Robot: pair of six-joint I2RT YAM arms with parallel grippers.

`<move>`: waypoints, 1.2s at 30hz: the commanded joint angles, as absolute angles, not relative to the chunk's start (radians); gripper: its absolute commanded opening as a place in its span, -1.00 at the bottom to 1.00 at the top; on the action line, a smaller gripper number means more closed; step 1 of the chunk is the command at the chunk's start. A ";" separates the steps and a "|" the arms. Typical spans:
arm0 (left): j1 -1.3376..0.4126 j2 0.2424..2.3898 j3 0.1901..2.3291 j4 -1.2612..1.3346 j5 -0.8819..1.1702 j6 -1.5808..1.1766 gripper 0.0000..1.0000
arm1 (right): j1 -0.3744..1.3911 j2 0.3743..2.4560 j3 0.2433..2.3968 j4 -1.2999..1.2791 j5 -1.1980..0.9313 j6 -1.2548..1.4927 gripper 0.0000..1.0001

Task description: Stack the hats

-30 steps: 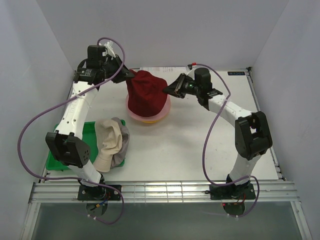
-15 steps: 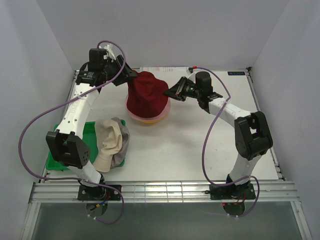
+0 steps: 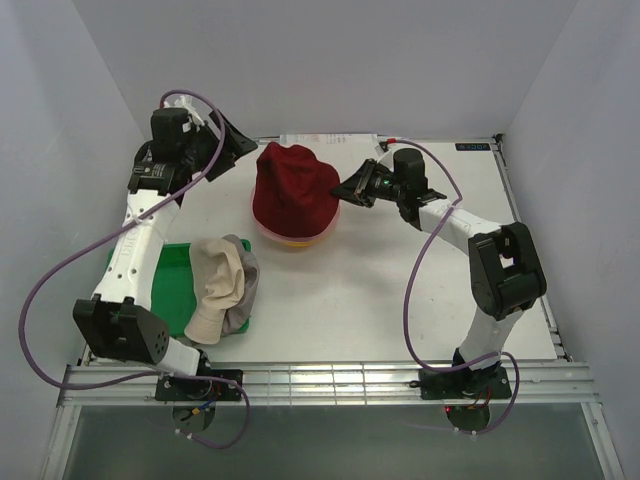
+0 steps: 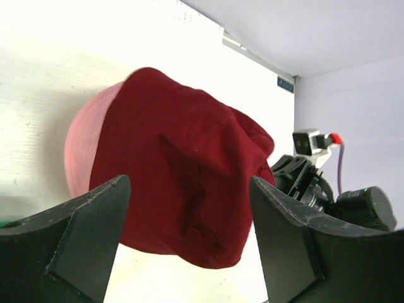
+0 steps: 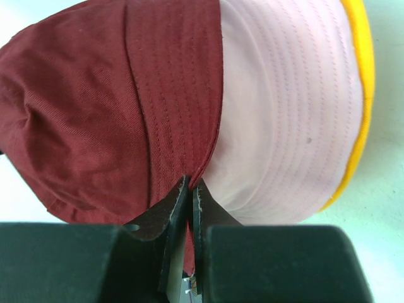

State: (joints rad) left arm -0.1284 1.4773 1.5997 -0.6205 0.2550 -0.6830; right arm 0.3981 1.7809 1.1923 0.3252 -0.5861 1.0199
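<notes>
1. Dark red cloth tops the pile. The dark red hat (image 3: 293,188) sits crown-up over the pink hat (image 5: 284,107), which in turn covers the yellow-orange hat (image 5: 361,88). Only a band of pink and a thin yellow edge show below the red brim.
2. This pile of three stands at the far middle of the table (image 3: 400,290), between the two arms.
3. The right gripper (image 5: 191,188) reaches in from the right side of the pile. Its jaws are pressed together on the edge of the dark red hat's brim, with a thin fold of the cloth pinched between them.
4. The left gripper (image 3: 233,146) hangs at the far left, apart from the pile, with its jaws spread wide and nothing between them. In the left wrist view the dark red hat lies beyond the gap, touching neither finger.
5. The crown of the dark red hat is crumpled, with a soft dent and creases down the side that faces the left gripper.
6. At the near left, well apart from the pile, the cream-beige hat (image 3: 216,275) lies on top of the grey hat (image 3: 243,300). The pair rests in the right part of the green tray (image 3: 160,285).
</notes>
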 commanded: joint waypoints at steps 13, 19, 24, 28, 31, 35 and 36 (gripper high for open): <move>0.032 1.443 1.214 -0.324 0.515 -0.867 0.62 | 0.377 1.763 1.170 0.347 -0.612 0.992 -0.80; 0.035 1.474 1.131 -0.227 0.560 -0.931 0.61 | 0.374 1.767 1.163 0.348 -0.615 0.994 -0.81; 0.035 1.499 1.085 -0.176 0.580 -0.977 0.57 | 0.373 1.766 1.149 0.360 -0.618 1.000 -0.81; 0.037 1.512 1.043 -0.121 0.594 -1.011 0.50 | 0.371 1.766 1.141 0.365 -0.618 1.002 -0.82; 0.035 1.513 1.005 -0.066 0.607 -1.048 0.47 | 0.370 1.766 1.140 0.365 -0.617 1.003 -0.83; 0.037 1.514 0.963 -0.008 0.617 -1.094 0.41 | 0.368 1.766 1.132 0.373 -0.618 1.009 -0.83; 0.037 1.511 0.953 0.029 0.617 -1.106 0.40 | 0.368 1.764 1.129 0.376 -0.617 1.011 -0.83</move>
